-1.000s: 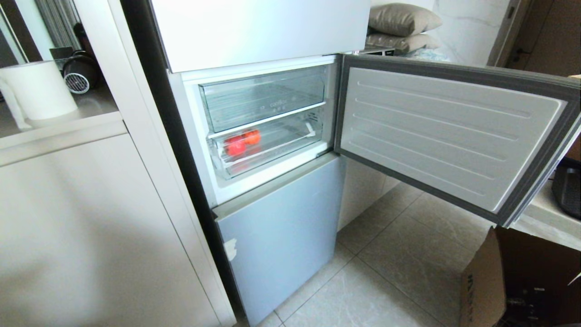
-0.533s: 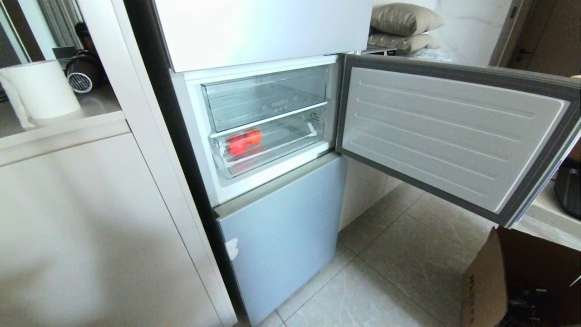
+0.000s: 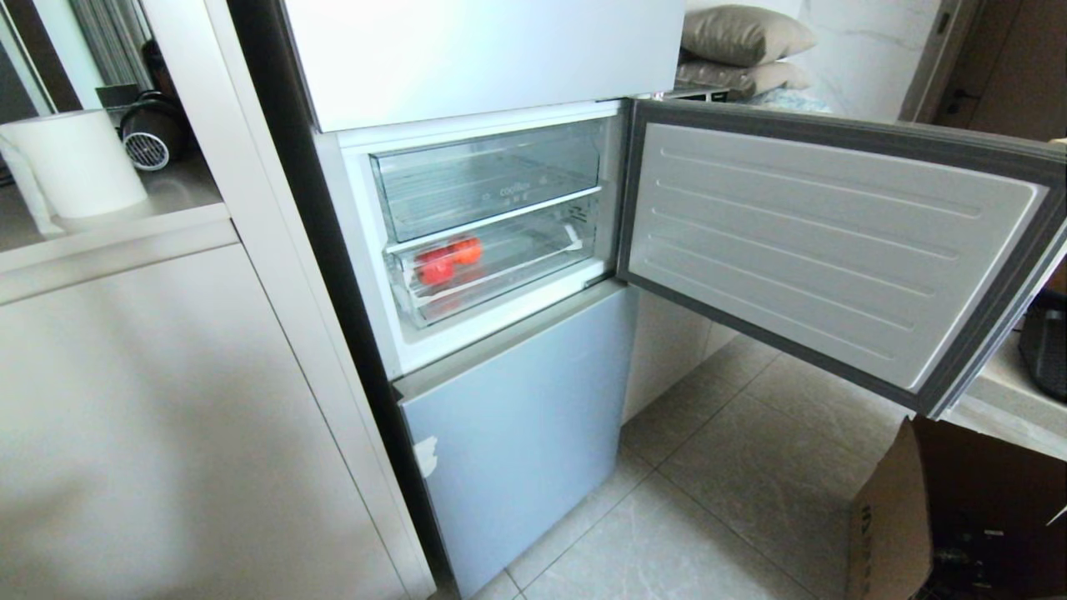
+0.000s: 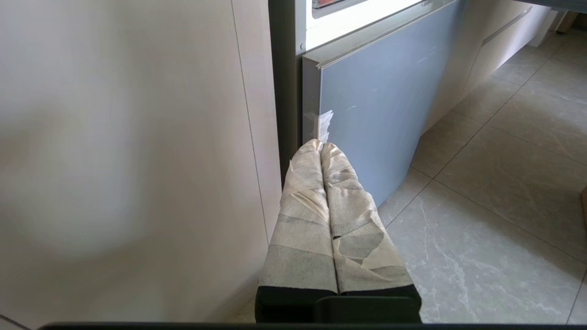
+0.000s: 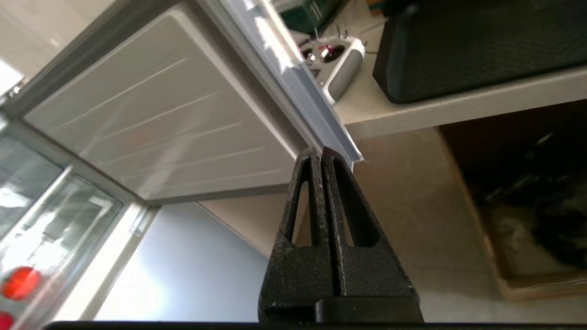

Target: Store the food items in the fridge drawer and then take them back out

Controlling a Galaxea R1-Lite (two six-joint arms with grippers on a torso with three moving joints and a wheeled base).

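The food items [image 3: 448, 260] are seen lying inside the pushed-in fridge drawer [image 3: 492, 279]; retrieval is judged to be in hand. The right gripper [image 5: 322, 153], jaws pressed together and empty, is held near the open door's [image 3: 825, 242] edge. The left gripper [image 4: 320, 145], likewise closed, is parked low. Next, the drawer must be pulled out.

Pale grey marbled floor tiles [image 3: 708, 500] run past a tall cream cabinet [image 3: 167, 417] on the left. A white jug [image 3: 75, 167] stands on its shelf. Far right, grey pillows [image 3: 742, 37] are stacked; near right, an open cardboard box [image 3: 892, 517].
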